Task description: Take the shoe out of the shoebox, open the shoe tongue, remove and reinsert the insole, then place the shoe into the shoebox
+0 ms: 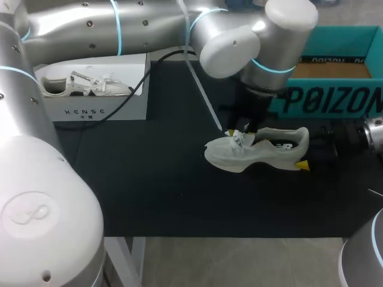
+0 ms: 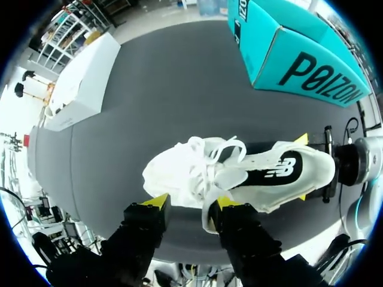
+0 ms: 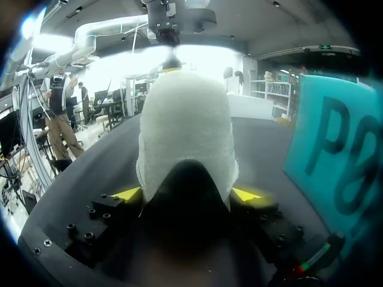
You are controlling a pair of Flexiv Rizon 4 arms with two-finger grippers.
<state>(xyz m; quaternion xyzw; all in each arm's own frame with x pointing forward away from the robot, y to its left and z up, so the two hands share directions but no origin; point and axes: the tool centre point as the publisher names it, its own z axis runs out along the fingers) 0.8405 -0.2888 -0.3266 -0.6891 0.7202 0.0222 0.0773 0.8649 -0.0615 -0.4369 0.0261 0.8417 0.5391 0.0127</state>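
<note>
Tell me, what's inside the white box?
A white shoe lies inside the white box, its laces showing. The box's front wall hides the shoe's sole and the box floor, so anything beneath it cannot be seen.

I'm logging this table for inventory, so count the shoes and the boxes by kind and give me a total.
Shoes: 2, the loose shoe and the boxed shoe
Boxes: 2, the white box and the teal box
Total: 4

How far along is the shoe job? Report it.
Done: the shoe lies on the mat, outside the teal box. In hand: the right gripper clamps its heel; the left gripper hangs open over the laces. Left: tongue, insole out and in, reboxing.
</note>
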